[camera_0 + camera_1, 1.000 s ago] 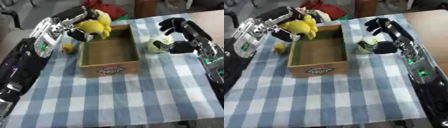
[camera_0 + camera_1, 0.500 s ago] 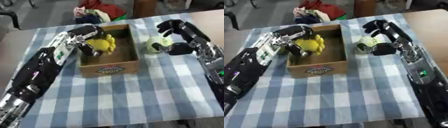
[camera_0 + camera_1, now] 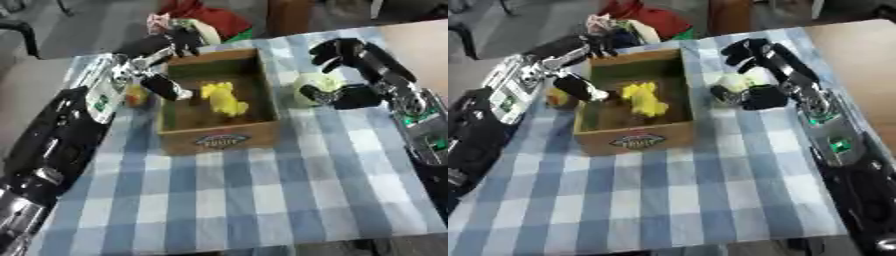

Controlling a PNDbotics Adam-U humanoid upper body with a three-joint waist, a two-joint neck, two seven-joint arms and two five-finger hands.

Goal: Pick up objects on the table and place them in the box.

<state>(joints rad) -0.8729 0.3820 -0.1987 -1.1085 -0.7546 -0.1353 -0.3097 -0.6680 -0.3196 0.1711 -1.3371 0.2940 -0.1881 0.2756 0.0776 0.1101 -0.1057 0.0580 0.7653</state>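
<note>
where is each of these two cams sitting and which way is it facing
Left eye view: in the robot's head, looking down at the checked table; left hand open over the box, right hand half open above a pale green ball.
Right eye view: beside it in the head, same downward look, both arms in view.
Shared: yellow toy lying in the box, small yellow-orange thing left of it.

A blue-and-white checked tablecloth [image 3: 262,200] covers the table; a red bundle [image 3: 201,15] lies beyond its far edge.
</note>
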